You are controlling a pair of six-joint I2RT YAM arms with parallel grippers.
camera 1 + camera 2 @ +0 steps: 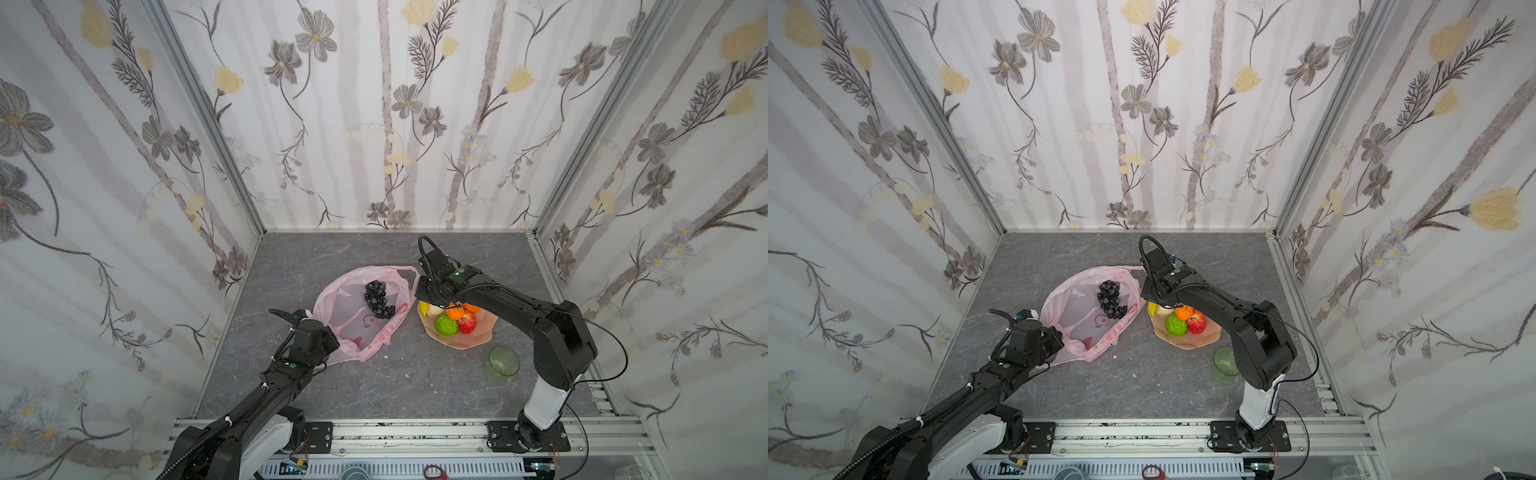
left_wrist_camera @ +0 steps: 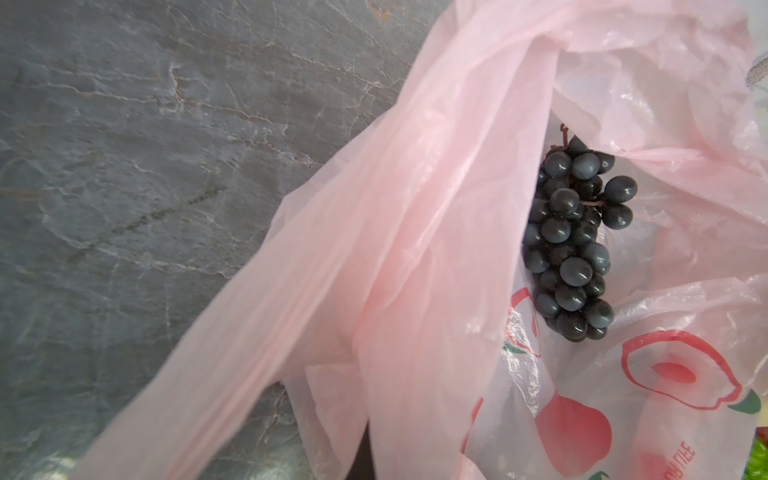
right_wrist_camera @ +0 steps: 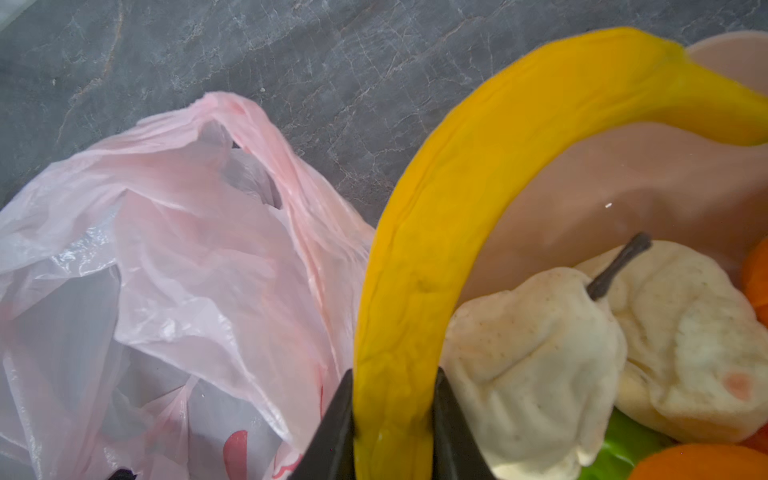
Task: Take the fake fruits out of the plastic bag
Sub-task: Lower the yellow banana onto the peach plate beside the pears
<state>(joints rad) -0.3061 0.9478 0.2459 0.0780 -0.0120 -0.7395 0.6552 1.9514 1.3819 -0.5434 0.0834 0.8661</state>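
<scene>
The bench (image 1: 332, 257) is a dark grey slab with pale marble-like veins. Three things lie directly on it. The peach wavy-edged plate (image 1: 482, 334) serves as the marker. Just left of the plate, close to its rim, sprawls the crinkled pale pink plastic bag (image 1: 353, 328), its mouth open. In front of the plate, just beside its rim, a translucent green cup (image 1: 503, 363) stands upright. A white speck (image 1: 385, 356) lies left of the plate, by the bag's front edge.
</scene>
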